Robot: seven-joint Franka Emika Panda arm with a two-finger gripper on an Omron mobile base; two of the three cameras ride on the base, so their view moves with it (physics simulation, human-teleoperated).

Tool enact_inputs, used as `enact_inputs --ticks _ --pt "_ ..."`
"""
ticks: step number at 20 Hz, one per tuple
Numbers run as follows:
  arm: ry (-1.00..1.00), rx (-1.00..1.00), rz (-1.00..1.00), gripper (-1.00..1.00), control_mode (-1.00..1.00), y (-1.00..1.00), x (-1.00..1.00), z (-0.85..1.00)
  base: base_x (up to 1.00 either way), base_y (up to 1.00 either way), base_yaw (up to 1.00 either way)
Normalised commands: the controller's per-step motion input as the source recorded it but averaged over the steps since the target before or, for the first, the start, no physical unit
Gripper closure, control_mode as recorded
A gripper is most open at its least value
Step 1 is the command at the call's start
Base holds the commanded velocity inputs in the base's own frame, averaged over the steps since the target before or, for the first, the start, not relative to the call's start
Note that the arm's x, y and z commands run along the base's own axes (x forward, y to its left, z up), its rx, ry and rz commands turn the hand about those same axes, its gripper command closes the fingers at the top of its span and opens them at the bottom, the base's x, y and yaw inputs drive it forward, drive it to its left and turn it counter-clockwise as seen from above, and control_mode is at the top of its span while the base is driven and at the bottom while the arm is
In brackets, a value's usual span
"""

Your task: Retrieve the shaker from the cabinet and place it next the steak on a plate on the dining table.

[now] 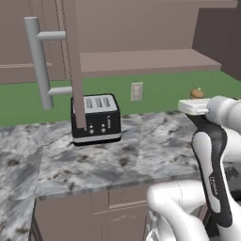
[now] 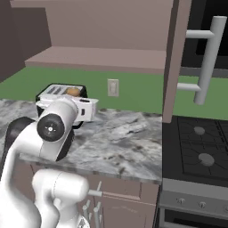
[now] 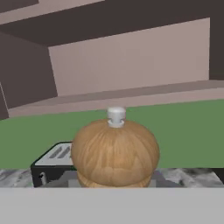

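The shaker (image 3: 114, 151), a tan wooden mill with a small grey knob, sits close in front of the hand camera, in the air above the counter. Its rounded top (image 1: 197, 92) peeks over the white hand, and it also shows behind the hand (image 2: 73, 91). My gripper (image 1: 194, 104) (image 2: 83, 107) is shut on the shaker, its fingers hidden. The cabinet (image 1: 141, 60) stands open above the green wall. Its door (image 1: 73, 61) (image 2: 176, 58) swings out edge-on, with a grey bar handle (image 1: 40, 63) (image 2: 207, 58). The steak, plate and dining table are out of view.
A black toaster (image 1: 95, 117) (image 3: 52, 162) stands on the marbled counter (image 1: 141, 150) against the wall, left of my hand. A stove (image 2: 200, 147) adjoins the counter on the right. The open door hangs over the counter near the toaster.
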Motion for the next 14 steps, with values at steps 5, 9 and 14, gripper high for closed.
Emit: enact_inputs --ticks 5,9,14 --pt "0.04 -0.01 0.02 1.0 -1.0 0.01 -1.0 -0.15 0.0 0.0 0.0" --pt "0.0 0.0 0.01 1.0 1.0 0.0 -0.25 -0.06 -0.75 -0.14 0.05" --pt "0.0 0.0 0.0 1.0 1.0 0.0 0.0 0.0 -1.0 -0.42 0.07"
